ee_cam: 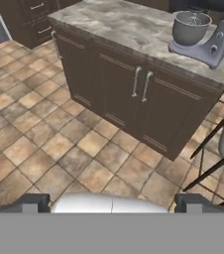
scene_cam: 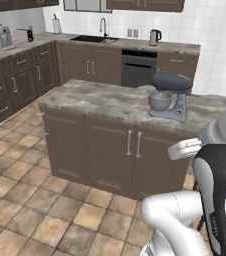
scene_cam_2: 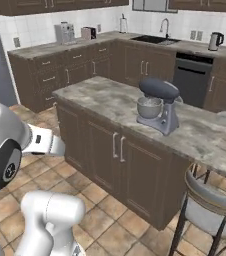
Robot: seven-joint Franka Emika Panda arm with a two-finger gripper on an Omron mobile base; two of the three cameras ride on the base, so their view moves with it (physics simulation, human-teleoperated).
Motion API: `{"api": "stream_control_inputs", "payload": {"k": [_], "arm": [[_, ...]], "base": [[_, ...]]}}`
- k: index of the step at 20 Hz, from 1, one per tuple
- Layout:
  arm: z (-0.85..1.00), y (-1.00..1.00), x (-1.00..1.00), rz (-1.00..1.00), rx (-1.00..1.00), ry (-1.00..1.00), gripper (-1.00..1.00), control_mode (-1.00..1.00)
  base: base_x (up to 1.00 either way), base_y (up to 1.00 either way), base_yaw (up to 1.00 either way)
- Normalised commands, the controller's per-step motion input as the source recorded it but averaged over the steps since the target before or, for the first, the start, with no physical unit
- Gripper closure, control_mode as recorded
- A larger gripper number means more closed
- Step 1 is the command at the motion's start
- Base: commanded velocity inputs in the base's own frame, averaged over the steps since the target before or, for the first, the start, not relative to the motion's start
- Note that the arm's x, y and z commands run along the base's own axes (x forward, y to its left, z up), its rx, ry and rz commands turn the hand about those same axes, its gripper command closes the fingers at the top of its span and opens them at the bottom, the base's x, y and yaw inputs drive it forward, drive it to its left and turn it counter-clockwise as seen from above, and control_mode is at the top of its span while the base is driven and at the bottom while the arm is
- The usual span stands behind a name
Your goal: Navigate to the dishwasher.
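The dishwasher (scene_cam: 138, 67) is a dark grey panel with a black top strip, set in the back cabinet run behind the island and right of the sink. In the right base view the dishwasher (scene_cam_2: 191, 77) sits at the upper right, beyond the island. My gripper (ee_cam: 112, 204) hangs over the tiled floor in front of the island's cabinet doors. It is open, its fingertips (ee_cam: 32, 202) spread wide with nothing between them. The island lies between me and the dishwasher.
A marble-topped island (scene_cam: 105, 100) with brown doors stands ahead, carrying a grey stand mixer (scene_cam: 169, 97). A stool (scene_cam_2: 210, 205) stands at its right end. Tiled floor (scene_cam: 20, 165) opens to the left of the island. Sink (scene_cam: 95, 38) and kettle (scene_cam: 155, 36) sit on the back counter.
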Motion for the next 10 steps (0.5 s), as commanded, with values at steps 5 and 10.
{"api": "stream_control_inputs", "payload": {"k": [5,10], "arm": [[0.0,0.0,0.0,0.0,0.0,0.0,-1.0,1.0],[0.0,0.0,0.0,0.0,0.0,0.0,-1.0,1.0]], "base": [[0.95,1.0,0.25],[1.0,1.0,0.06]]}}
